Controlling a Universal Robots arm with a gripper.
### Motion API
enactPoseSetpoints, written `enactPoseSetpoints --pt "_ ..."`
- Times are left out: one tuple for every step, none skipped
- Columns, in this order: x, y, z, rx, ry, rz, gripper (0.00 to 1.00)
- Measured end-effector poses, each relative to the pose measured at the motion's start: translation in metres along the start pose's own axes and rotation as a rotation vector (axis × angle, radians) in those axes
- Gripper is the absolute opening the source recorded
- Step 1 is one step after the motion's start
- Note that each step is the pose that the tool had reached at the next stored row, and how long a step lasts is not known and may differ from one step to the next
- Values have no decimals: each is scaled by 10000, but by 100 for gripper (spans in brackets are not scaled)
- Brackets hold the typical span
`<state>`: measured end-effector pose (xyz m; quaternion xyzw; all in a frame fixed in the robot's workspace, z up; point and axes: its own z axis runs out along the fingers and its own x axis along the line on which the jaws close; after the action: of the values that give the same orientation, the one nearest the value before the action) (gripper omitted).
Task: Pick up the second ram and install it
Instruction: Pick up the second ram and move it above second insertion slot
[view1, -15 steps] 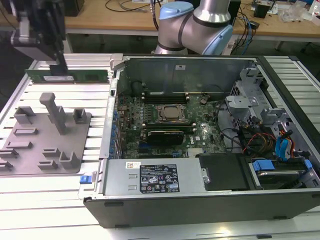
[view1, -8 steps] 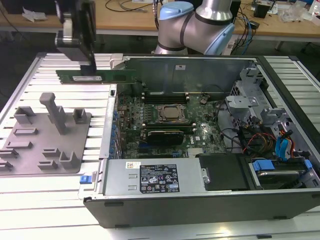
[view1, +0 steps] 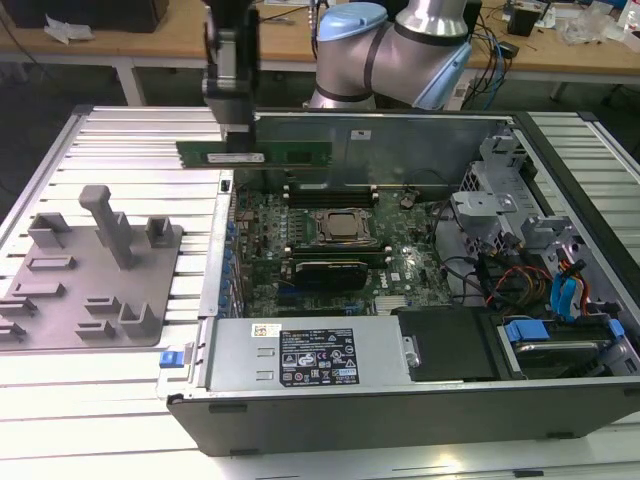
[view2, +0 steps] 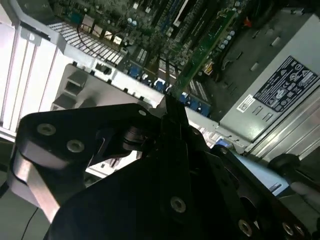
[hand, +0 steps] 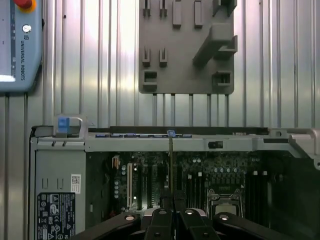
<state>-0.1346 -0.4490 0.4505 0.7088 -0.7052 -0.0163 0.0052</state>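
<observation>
1. The ribbed metal tabletop (view1: 120, 150) is the biggest thing here. The open computer case (view1: 400, 425) lies on it.
2. Inside the case is the green main board (view1: 270, 240). A gray power box (view1: 300, 355) sits in the near part.
3. A gray holder plate (view1: 60, 290) lies on the tabletop, to the exterior view's left of the case.
4. The claw (view1: 238, 138) is clamped on the second ram (view1: 295, 152). It holds the stick up in the air, long and level. The stick hangs over the case's edge on the exterior view's left, near the back wall.
5. The ram looks light, thin and stiff, but I think it would break easily. The flat sides are the best place to hold it, away from the bottom edge. The claw grips it off the middle, so it might tip.
6. Small things crowd the board: the square metal socket (view1: 345, 228), a black module (view1: 325, 270) and loose cables (view1: 480, 270). The stick could bump them or the case wall.
</observation>
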Motion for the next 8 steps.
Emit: enactPoseSetpoints --pt "0 -70 1 0 0 3 9" --pt "-1 -219 4 -1 0 1 9" --pt "-11 -364 12 -4 -1 1 9" --pt "-22 -452 18 -5 0 0 9" --pt "-32 -508 24 -5 0 1 9" --pt "-42 -545 30 -5 -1 2 9" --pt "-51 -566 33 -5 -1 1 9" --pt "-61 -585 35 -5 0 1 9"
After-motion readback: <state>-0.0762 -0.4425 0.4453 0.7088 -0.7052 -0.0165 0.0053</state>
